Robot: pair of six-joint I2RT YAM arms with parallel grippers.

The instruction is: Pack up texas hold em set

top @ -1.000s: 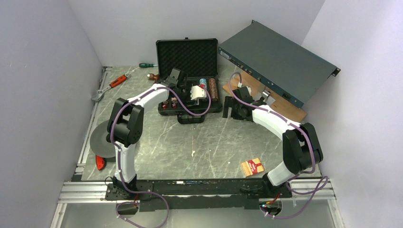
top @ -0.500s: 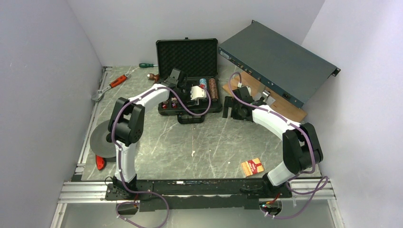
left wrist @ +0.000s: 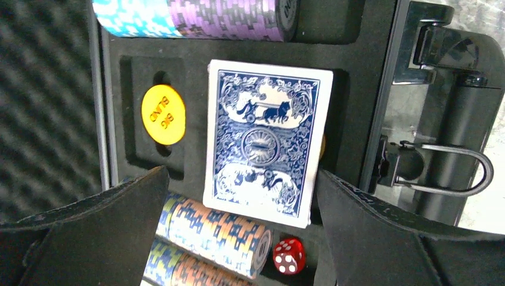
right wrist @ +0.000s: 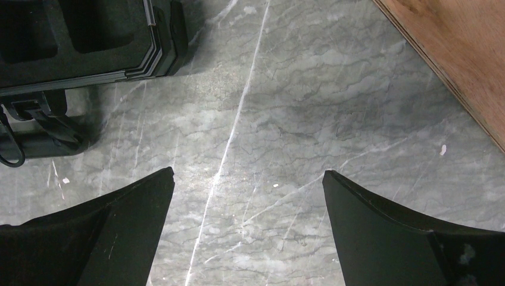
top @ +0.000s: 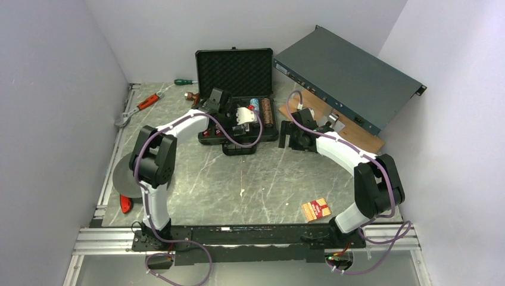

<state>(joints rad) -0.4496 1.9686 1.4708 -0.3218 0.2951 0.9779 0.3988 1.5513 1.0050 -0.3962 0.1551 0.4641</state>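
Note:
The black case point(top: 233, 71) stands open at the back of the table, egg-crate foam lid up. My left gripper point(top: 241, 117) hovers over its tray. In the left wrist view the left gripper point(left wrist: 242, 176) is open, its fingers either side of a blue card deck point(left wrist: 265, 140) that lies free on the tray foam point(left wrist: 351, 59). Around the deck lie an orange-and-blue chip stack point(left wrist: 220, 232), a cyan-and-purple chip stack point(left wrist: 196, 18), a red die point(left wrist: 289, 255) and a yellow button point(left wrist: 163, 114). A red card deck point(top: 316, 208) lies on the table at front right. My right gripper point(right wrist: 247, 176) is open over bare marble beside the case.
A grey-green rack box point(top: 348, 77) leans at the back right over a wooden board point(top: 357, 140). A screwdriver point(top: 186, 81), a wrench point(top: 140, 107), a grey disc point(top: 125, 173) and a red tool point(top: 126, 204) lie along the left side. The case handle point(left wrist: 458, 149) faces the arms.
The left gripper has opened wider, leaving the blue deck lying in the case, and the left arm has shifted slightly left. The right arm has not moved.

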